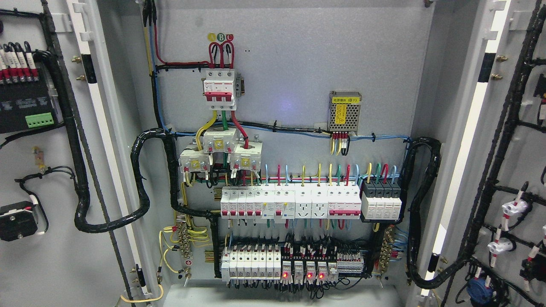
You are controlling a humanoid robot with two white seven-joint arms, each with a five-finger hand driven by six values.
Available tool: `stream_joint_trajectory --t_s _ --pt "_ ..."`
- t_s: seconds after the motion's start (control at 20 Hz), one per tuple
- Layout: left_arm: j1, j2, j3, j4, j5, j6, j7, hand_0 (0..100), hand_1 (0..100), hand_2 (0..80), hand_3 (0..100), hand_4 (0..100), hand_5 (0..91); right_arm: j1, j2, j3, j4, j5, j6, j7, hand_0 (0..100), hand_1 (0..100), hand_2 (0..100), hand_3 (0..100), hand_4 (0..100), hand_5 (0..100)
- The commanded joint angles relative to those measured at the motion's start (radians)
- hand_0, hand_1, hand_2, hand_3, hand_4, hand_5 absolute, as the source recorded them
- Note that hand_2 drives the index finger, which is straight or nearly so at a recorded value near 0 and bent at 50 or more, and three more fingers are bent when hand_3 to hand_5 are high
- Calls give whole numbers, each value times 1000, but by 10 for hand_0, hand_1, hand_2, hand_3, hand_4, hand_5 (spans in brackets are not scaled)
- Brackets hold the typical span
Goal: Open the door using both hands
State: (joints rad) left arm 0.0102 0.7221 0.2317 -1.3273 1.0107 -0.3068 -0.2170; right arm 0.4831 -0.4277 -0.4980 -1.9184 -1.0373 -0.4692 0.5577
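Doors, the left door and the right door, already stand swung wide at either edge of the cabinet, baring its breaker rows, so your opening looks finished, though neither hand is in view to judge.

Head camera, frontal, seemingly close, cabinet interior

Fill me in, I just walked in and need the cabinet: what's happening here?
Nothing is being handled right now; no robot hand is in view. The electrical cabinet stands wide open, its left door and right door swung out to the sides. Inside, the breaker rows and wiring are exposed, and a few red indicator lights glow along the bottom row.
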Motion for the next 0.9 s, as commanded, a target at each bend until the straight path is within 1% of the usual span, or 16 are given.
stream_joint_trajectory --t_s 0.0,0.2,0.3,0.6,0.7,0.85 --pt "-15 25 -40 49 23 -5 2 0 0 0 0 0 0 23 3 10 -63 0 0 4 0 0 0 0 0 0" --pt "-15 28 -41 53 28 -5 2 0 0 0 0 0 0 28 4 41 -73 -4 0 4 0 0 0 0 0 0" --pt "-13 28 -41 51 43 -5 2 0 0 0 0 0 0 28 3 52 -74 -4 0 4 0 0 0 0 0 0" --pt "-7 63 -49 45 89 -8 1 0 0 0 0 0 0 28 1 93 -83 -4 0 4 0 0 0 0 0 0" --pt "-3 66 -49 39 91 -8 -2 0 0 0 0 0 0 28 1 108 -88 -3 0 4 0 0 0 0 0 0" --pt "7 71 -51 34 91 -11 -5 0 0 0 0 0 0 28 0 113 -90 -3 0 4 0 0 0 0 0 0"
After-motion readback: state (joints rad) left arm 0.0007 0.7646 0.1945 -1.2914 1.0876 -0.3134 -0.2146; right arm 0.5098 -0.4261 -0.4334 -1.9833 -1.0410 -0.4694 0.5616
